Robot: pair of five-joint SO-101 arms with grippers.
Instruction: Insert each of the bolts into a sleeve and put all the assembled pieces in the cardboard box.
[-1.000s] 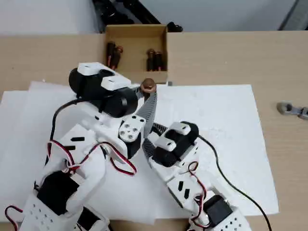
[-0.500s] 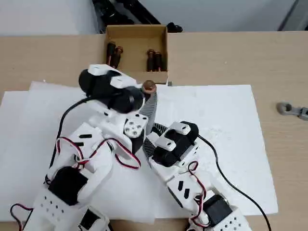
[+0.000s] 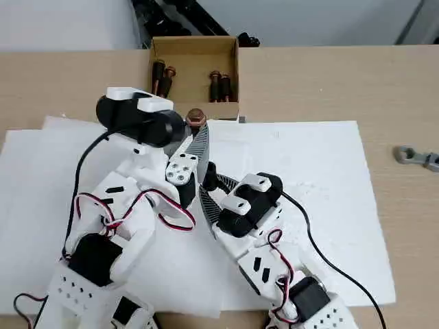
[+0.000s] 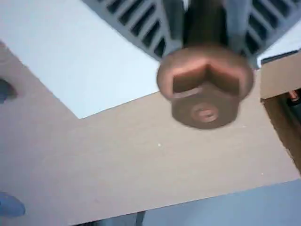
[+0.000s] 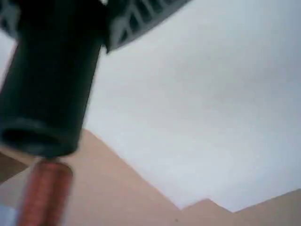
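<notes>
Four assembled pieces (image 3: pixel 219 86) lie in the cardboard box (image 3: pixel 192 67); left tool (image 4: pixel 205 33) clenches a bolt (image 4: pixel 205 89), right tool (image 5: pixel 61 19) a black sleeve (image 5: pixel 47 84).

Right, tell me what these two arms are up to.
The left arm's tool grips a copper-coloured hex-head bolt, and the right arm's tool holds a black cylindrical sleeve. The bolt's threaded tip sits just at the sleeve's open mouth, seemingly not yet inside. The two meet above the white sheet, close to the brown cardboard box, which already holds several assembled pieces.
</notes>
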